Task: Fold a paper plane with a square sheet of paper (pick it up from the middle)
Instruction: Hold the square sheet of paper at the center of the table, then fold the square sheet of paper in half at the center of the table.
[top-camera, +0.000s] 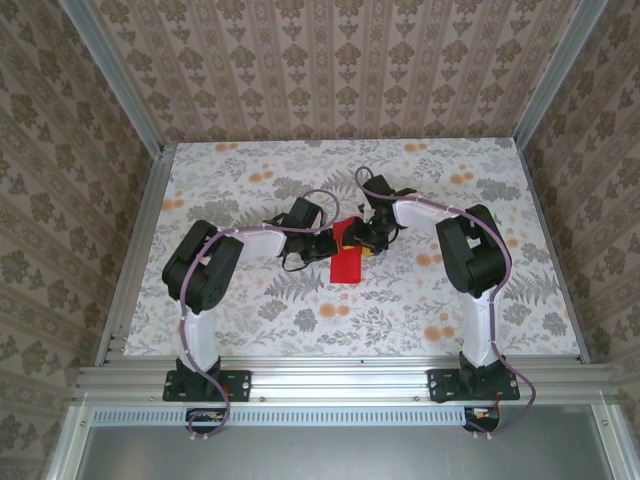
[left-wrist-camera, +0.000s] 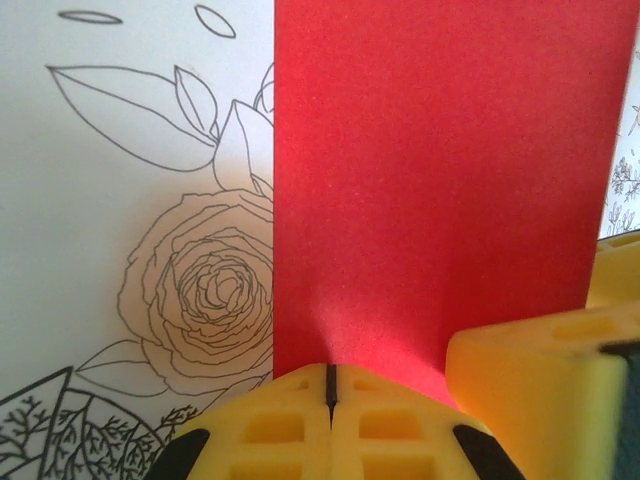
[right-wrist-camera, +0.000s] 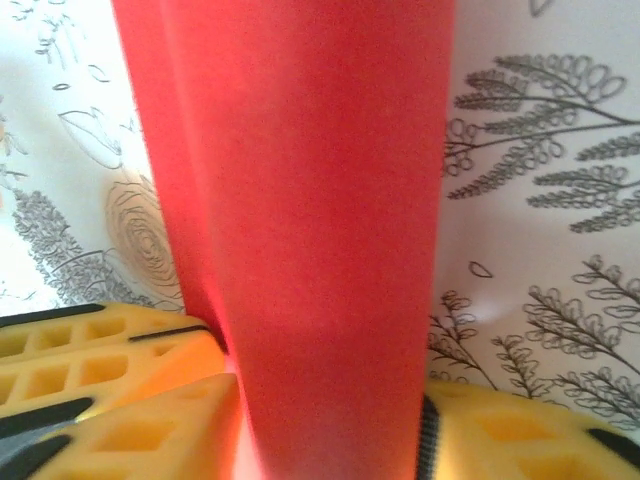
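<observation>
At bench centre, the left hand clamps the paper at its left long edge while the right hand straddles it, spread apart, so a one-sided tug could skew the crease.

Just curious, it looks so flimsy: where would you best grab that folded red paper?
Pinch the folded red paper flat at a short end, coming in endwise, not from the side like the left end effector; it is a thin, limp strip, so squeezing its long edges may buckle it.
</observation>
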